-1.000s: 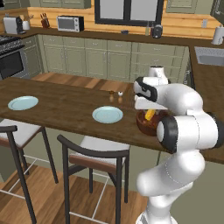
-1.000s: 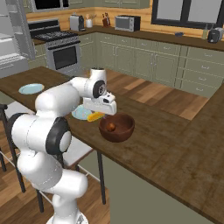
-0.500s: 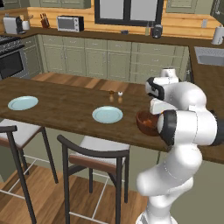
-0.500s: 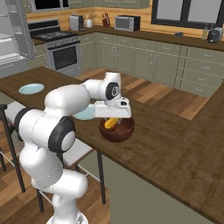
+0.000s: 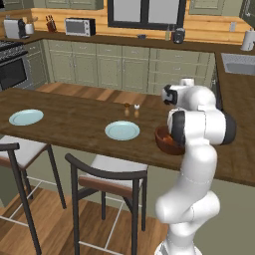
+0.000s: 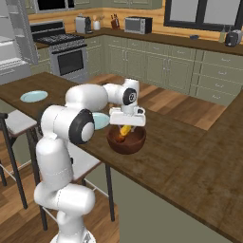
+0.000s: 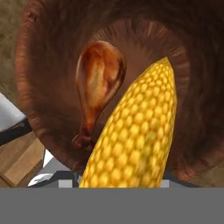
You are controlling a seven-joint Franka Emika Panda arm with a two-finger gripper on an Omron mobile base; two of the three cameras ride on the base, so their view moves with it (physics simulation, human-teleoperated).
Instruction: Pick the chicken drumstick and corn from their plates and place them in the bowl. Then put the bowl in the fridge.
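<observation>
two wooden bar stools tucked at counter's near edge. tiny salt and pepper shakers on counter at 12 o'clock. microwave on back worktop at 11 o'clock, knife block beside it. stove at 10 o'clock. sink at 2 o'clock.

The hand has swung from beside the bowl to above it, carrying the corn over its hollow.
</observation>
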